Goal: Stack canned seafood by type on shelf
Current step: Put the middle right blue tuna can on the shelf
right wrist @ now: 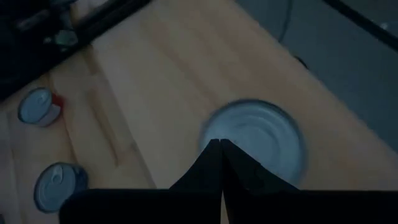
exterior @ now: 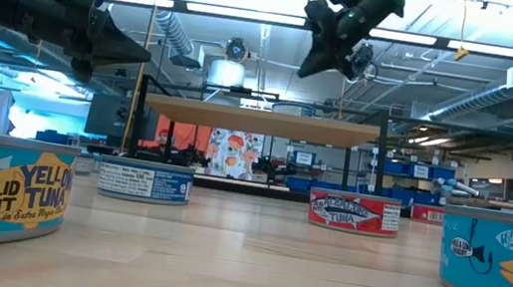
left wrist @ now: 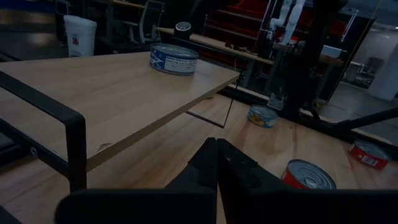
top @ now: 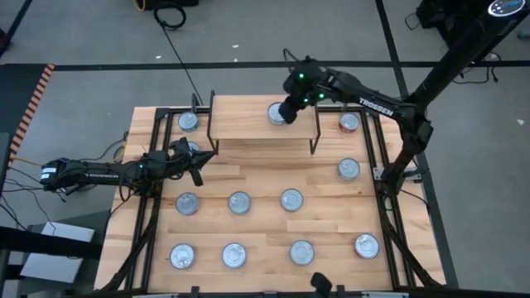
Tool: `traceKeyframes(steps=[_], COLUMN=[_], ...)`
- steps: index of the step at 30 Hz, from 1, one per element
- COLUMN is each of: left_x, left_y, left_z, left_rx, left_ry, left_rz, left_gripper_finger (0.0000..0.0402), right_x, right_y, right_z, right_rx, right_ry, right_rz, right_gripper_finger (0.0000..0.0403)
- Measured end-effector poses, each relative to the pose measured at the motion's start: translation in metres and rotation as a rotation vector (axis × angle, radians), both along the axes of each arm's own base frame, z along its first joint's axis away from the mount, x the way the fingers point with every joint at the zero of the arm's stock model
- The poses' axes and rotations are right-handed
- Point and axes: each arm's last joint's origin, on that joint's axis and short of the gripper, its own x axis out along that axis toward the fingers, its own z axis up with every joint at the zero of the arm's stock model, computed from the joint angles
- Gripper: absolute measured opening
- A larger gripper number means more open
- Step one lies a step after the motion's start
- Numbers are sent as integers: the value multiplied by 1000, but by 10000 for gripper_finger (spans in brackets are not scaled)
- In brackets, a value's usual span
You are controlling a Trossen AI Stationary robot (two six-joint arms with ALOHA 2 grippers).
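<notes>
Trouble is most likely at the shelf [top: 248,124], whose plank top carries a single tin [top: 277,113] near its back edge. The right gripper [top: 288,108] hangs just above that tin with its fingers pressed together and nothing between them. A descent made without the fingers being parted first could land on the lid and shove the tin off the back edge, or rock the light rack.

The left gripper [top: 195,162] is held at about shelf-top height beside the shelf's front left leg, fingers also together and empty; a forward reach could catch that leg.

The remaining tins [top: 238,201] are spread over the tabletop [top: 265,228] in rows, well apart. One tin [top: 189,122] sits just outside the shelf's left legs and a red-labelled tin [top: 349,122] outside its right.
</notes>
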Motion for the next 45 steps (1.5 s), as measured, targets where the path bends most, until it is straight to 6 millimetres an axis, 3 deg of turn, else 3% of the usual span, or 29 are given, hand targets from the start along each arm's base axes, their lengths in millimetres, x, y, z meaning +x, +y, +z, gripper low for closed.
traceKeyframes(steps=[9,16,23,45], left_x=[0,1,1,1], left_y=[0,0,-2,-2], left_z=[-1,-1,-3,-3], left_rx=[-2,-24,-33,-31], left_ry=[4,-5,14,23], left_rz=[-1,-6,-72,-65], left_gripper_finger=[7,7,7,7], right_x=[17,21,15,-17], right_y=[-1,-8,-19,-49], right_z=[-29,-38,-47,-48], right_rx=[31,42,63,81], right_ry=[53,67,118,196], right_rz=[-77,-144,-192,-323], right_gripper_finger=[8,7,7,7])
